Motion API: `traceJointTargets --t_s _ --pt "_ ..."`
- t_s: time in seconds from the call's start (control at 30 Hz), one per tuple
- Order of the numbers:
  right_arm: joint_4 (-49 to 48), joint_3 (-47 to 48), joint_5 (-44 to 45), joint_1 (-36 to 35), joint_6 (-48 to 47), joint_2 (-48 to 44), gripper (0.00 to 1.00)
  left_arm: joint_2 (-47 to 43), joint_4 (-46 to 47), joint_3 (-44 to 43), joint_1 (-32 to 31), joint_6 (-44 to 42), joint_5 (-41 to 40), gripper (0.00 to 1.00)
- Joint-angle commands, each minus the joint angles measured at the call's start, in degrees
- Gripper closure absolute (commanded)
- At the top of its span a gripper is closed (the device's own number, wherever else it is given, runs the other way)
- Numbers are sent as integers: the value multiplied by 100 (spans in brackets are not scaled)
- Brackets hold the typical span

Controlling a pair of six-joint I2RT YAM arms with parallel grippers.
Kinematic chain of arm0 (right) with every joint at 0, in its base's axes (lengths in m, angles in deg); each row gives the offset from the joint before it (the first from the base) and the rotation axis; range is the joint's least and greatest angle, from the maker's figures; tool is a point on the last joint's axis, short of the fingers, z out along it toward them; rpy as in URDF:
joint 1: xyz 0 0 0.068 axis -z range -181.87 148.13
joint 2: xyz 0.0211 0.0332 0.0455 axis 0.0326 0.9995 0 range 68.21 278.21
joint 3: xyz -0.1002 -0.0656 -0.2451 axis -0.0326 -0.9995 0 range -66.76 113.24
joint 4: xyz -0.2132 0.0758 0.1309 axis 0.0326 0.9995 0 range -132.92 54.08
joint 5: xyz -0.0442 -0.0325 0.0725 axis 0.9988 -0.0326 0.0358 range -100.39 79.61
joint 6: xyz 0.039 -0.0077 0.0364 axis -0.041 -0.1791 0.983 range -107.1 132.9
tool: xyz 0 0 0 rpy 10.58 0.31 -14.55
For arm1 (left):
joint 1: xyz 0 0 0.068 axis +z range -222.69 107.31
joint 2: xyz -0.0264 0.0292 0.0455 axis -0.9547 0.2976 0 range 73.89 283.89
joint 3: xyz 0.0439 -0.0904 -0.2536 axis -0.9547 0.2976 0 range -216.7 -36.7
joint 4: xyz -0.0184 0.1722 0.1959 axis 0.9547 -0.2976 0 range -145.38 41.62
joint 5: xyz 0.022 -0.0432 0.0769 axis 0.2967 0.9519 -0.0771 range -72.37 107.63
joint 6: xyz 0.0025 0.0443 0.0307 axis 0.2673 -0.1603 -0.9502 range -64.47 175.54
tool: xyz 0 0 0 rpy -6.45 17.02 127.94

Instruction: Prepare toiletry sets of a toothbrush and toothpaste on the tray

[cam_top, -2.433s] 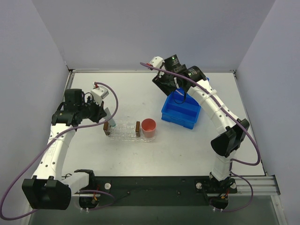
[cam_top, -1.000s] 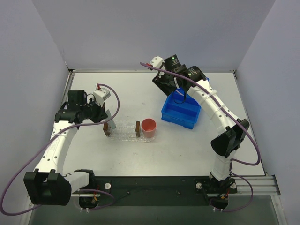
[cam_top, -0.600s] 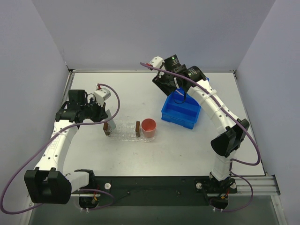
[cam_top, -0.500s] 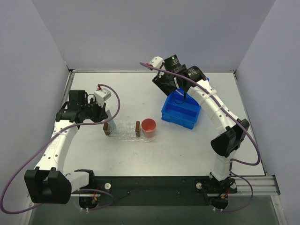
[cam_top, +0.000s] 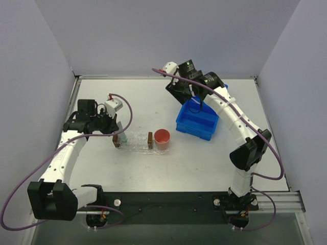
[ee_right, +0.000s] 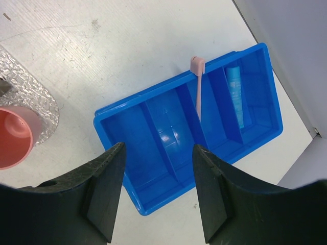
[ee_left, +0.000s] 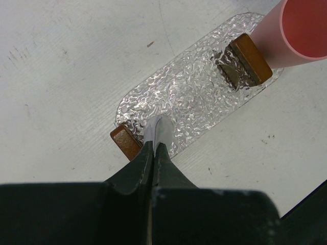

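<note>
Left claw [ee_left: 154, 150] pinched on whitish toothpaste [ee_left: 157, 128], over tray [ee_left: 194, 92] for placing. Right claw [ee_right: 158, 163] partly open, empty, above toothbrush [ee_right: 197, 89] in blue bin [ee_right: 168, 138]; likely next pick.

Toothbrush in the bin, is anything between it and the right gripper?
Nothing visible. The right gripper hangs open above the bin. The toothbrush lies uncovered inside, head at the rim. The blue tube lies apart, to its side.
</note>
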State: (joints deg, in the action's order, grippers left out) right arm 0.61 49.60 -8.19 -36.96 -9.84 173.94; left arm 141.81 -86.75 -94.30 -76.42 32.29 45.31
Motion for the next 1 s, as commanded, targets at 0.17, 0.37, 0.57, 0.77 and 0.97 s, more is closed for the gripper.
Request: traceJointTargets --t_s 0.17,0.37,0.57,0.77,0.97 --pt "33 54 185 -68 -46 18 50 98 409 30 -84 -198 194 100" --pt "33 10 211 -77 -64 -18 50 151 435 109 -102 -233 167 100" --pt "33 -16 228 -77 -72 -35 50 160 497 188 -128 -242 150 100" --pt "33 -34 229 -77 -81 -35 50 221 444 179 -172 -295 150 97" --pt "24 -52 229 -77 -81 -53 50 257 295 92 -207 -391 115 87"
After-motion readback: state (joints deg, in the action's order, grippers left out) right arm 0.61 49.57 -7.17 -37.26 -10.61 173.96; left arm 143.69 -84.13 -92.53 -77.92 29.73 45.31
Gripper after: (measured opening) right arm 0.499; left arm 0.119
